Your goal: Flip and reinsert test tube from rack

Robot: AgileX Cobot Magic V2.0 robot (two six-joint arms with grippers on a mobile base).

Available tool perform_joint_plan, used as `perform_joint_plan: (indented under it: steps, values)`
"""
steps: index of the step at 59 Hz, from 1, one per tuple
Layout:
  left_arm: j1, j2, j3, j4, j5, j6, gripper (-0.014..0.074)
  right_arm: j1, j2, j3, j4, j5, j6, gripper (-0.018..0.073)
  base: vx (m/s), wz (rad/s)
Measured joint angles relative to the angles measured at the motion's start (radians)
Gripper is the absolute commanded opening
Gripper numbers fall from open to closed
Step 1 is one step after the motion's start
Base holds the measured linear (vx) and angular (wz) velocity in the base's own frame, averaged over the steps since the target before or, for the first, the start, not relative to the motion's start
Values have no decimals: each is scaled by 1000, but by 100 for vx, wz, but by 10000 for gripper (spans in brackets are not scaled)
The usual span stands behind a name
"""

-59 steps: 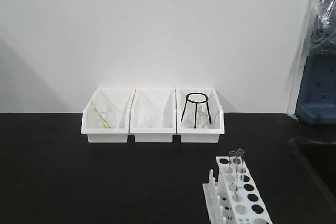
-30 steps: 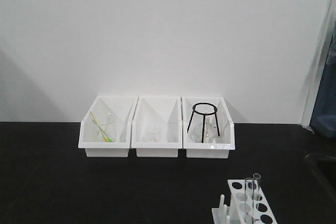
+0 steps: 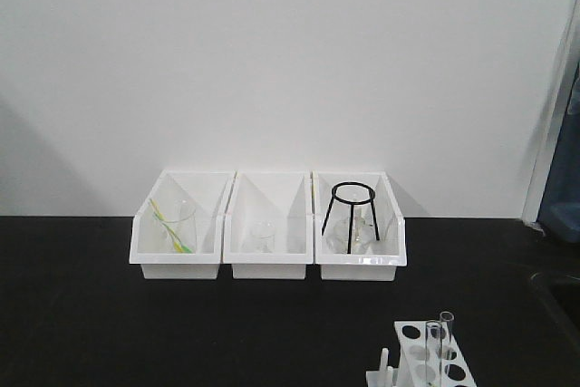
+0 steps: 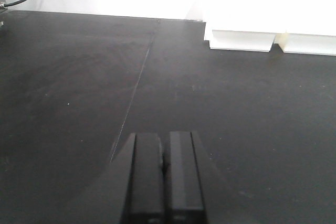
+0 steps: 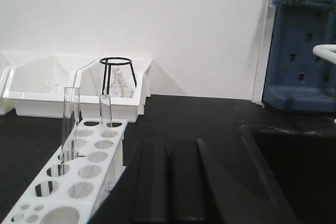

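The white rack (image 3: 419, 358) stands at the bottom right of the front view, cut by the frame edge. Two clear glass test tubes (image 3: 445, 337) stand upright in its far holes. The right wrist view has the rack (image 5: 79, 174) at the lower left, with one test tube (image 5: 70, 124) taller in frame than the other test tube (image 5: 106, 116). My right gripper (image 5: 169, 144) is shut and empty, just right of the rack and apart from it. Far from the rack, my left gripper (image 4: 165, 136) is shut and empty above bare black table.
Three white bins (image 3: 268, 269) line the back wall; the right bin holds a black wire tripod (image 3: 351, 215) and glassware. A recessed sink (image 5: 294, 171) lies right of my right gripper, with a blue stand (image 5: 304, 61) behind it.
The front view has shifted: the bins sit lower and look larger, and the rack has slid down and right until the bottom edge cuts it. The tubes stay in their holes.
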Motion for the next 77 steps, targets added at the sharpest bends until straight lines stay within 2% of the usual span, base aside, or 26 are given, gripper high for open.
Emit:
perform_joint_plan:
  steps: [30,47,63,77]
  values:
    - [0,0,0,0,0,0,-6,0,0,0,0,-4,1,-9,0,0]
    - [0,0,0,0,0,0,-6,0,0,-1,0,-197,4,-9,0,0]
    - [0,0,0,0,0,0,-6,0,23,-149,0,-71,4,-8,0,0]
    - [0,0,0,0,0,0,-6,0,209,-252,0,-25,5,-2,0,0]
